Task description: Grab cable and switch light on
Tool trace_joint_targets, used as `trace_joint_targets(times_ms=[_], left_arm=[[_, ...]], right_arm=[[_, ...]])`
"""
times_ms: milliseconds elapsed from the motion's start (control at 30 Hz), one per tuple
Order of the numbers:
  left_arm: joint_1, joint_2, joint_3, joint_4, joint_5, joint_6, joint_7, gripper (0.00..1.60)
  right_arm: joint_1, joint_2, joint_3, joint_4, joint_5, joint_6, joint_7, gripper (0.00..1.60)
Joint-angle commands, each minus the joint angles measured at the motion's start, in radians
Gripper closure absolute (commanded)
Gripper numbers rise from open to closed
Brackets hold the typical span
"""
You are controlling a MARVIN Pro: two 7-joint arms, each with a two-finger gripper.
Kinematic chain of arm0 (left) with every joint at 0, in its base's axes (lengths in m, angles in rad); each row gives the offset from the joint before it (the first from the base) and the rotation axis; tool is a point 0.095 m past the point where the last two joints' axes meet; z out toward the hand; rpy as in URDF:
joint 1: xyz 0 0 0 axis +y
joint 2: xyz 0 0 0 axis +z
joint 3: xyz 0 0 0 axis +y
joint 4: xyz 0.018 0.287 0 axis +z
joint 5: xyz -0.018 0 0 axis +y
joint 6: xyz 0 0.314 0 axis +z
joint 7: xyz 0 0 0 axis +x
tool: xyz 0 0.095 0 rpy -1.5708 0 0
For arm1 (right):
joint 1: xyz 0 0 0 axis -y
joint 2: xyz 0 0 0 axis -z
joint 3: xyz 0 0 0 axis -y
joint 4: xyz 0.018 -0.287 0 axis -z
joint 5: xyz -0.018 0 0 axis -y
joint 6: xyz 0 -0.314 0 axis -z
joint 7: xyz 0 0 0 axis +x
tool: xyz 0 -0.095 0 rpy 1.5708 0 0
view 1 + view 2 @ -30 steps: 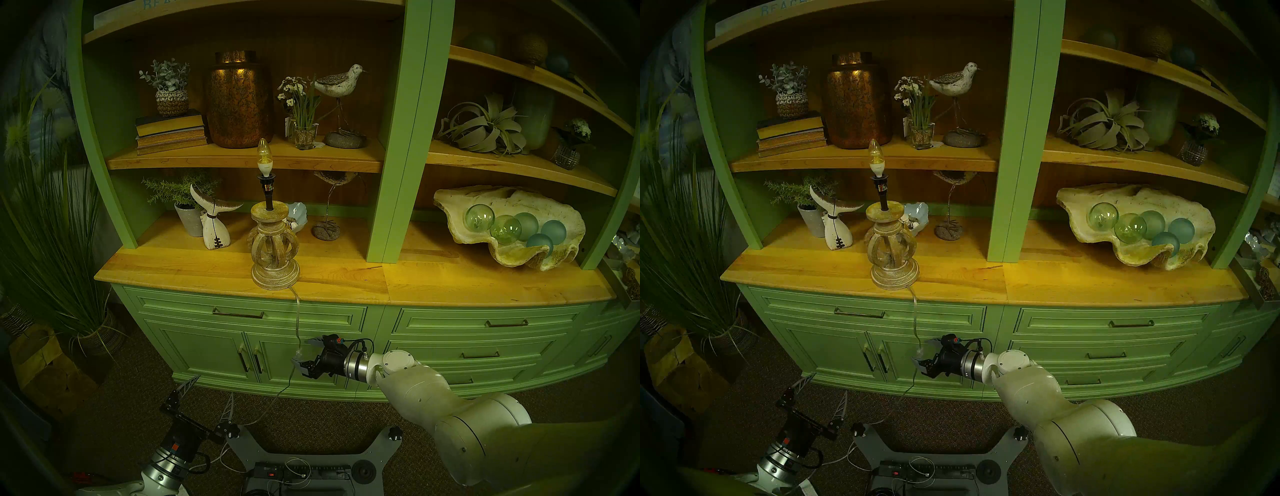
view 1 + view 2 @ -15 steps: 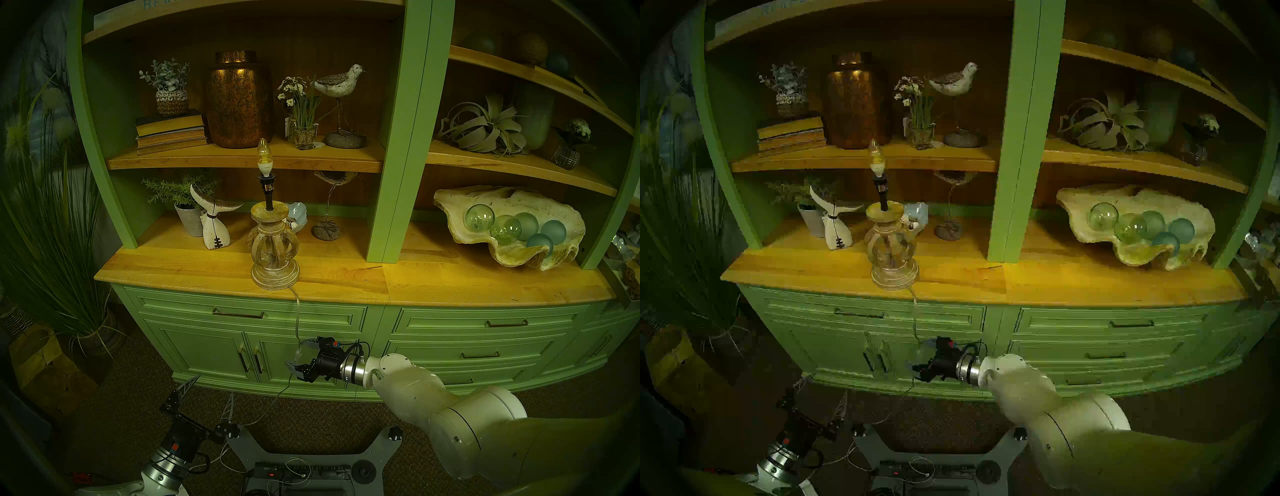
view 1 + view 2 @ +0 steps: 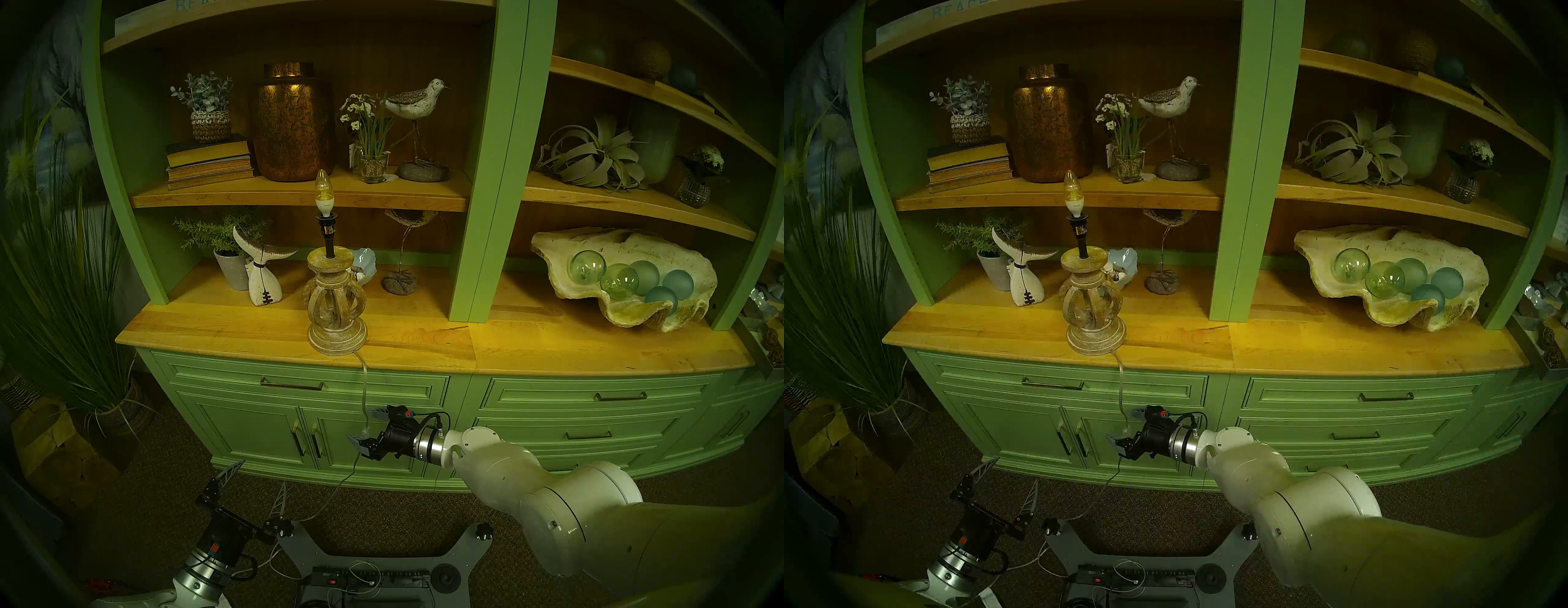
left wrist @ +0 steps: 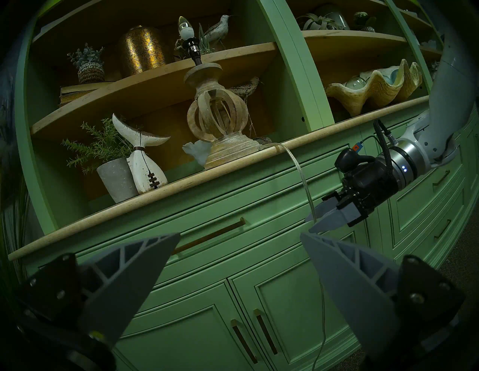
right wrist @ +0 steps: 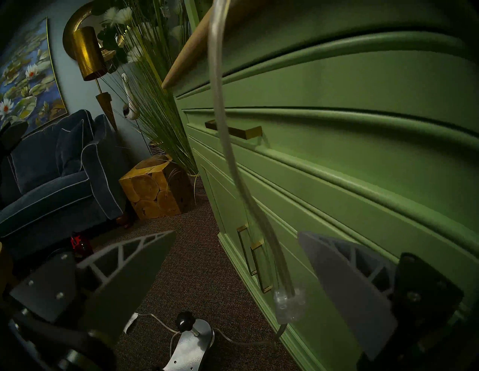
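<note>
The lamp with its openwork wood base and bare candle bulb stands at the counter's front edge. Its clear cable hangs down the green drawer front to a small clear switch block. My right gripper is open, one finger on each side of that block. In the right wrist view the switch block hangs free close to the right finger, with no grip on it. My left gripper stands open and empty low at the left, above the carpet.
Green cabinet doors with brass handles sit just behind the cable. A whale-tail figure and a potted plant stand left of the lamp. The robot's base plate, power strip and white wires lie below. Tall grass and a wood block stand far left.
My right arm has moved a little left, bringing its open fingers further around the switch block. The left arm, the lamp and the cable have not moved.
</note>
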Motion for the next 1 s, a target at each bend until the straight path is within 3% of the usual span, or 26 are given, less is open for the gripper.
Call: trace_joint_targets(times_ms=[0, 133, 300, 367, 400, 467, 567, 700, 867, 967], left_arm=[[-0.004, -0.001, -0.001, -0.012, 0.002, -0.004, 0.0, 0.0], [-0.004, -0.001, -0.001, -0.012, 0.002, -0.004, 0.001, 0.0], [-0.004, 0.0, 0.0, -0.012, 0.002, -0.004, 0.001, 0.0], [-0.004, 0.0, 0.0, -0.013, 0.002, -0.004, 0.001, 0.0], [-0.004, 0.0, 0.0, -0.013, 0.002, -0.004, 0.001, 0.0], [-0.004, 0.0, 0.0, -0.013, 0.002, -0.004, 0.001, 0.0], [-0.004, 0.0, 0.0, -0.013, 0.002, -0.004, 0.002, 0.0], [-0.004, 0.001, 0.001, -0.013, 0.002, -0.004, 0.002, 0.0], [-0.004, 0.001, 0.001, -0.013, 0.002, -0.004, 0.002, 0.0], [-0.004, 0.001, 0.001, -0.013, 0.002, -0.004, 0.003, 0.0]], right_arm=[[0.034, -0.026, -0.02, 0.008, -0.018, -0.005, 0.003, 0.13], [0.034, -0.028, -0.03, 0.019, -0.026, -0.003, 0.001, 0.06], [0.037, -0.029, -0.026, 0.026, -0.021, -0.003, 0.015, 0.12], [0.037, -0.028, -0.019, 0.026, -0.014, -0.007, 0.029, 0.27], [0.038, -0.027, -0.017, 0.026, -0.012, -0.009, 0.036, 0.53], [0.039, -0.025, -0.015, 0.027, -0.012, -0.01, 0.049, 0.89], [0.038, -0.021, -0.01, 0.029, -0.006, -0.015, 0.074, 0.94], [0.036, -0.02, 0.0, 0.031, 0.004, -0.021, 0.095, 1.12], [0.033, -0.021, 0.013, 0.031, 0.016, -0.033, 0.122, 1.6], [0.038, -0.027, 0.025, 0.019, 0.029, -0.051, 0.161, 1.6]])
